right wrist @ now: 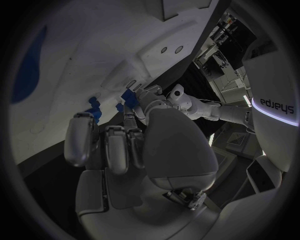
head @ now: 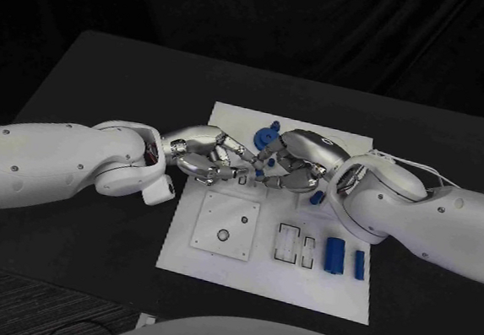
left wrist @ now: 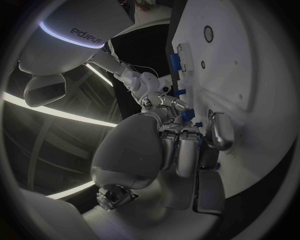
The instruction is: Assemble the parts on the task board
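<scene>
I see both hands meeting fingertip to fingertip over the far half of the board (head: 260, 283), which lies in the middle of the black table (head: 97, 69). My left hand (head: 204, 155) reaches in from the board's left edge, fingers curled toward the centre; my right hand (head: 295, 160) comes in from the right edge, its fingers bent down against the left's. Small blue parts show right at the fingertips in both wrist views, one (left wrist: 187, 115) by the left fingers and another (right wrist: 129, 96) by the right, but I cannot tell whether either hand actually grips one or merely touches it. A round blue part (head: 269, 137) stands on the board just beyond the hands, near the far edge, partly covered by the right hand. Another blue piece (head: 316, 198) peeks out under my right wrist. Nearer me, toward the board's right edge, two blue bars lie side by side, a wide one (head: 335, 255) and a thin one (head: 359, 264), beside some outlined slots (head: 296, 245). A square white plate (head: 226, 226) with holes sits by the board's left edge.
</scene>
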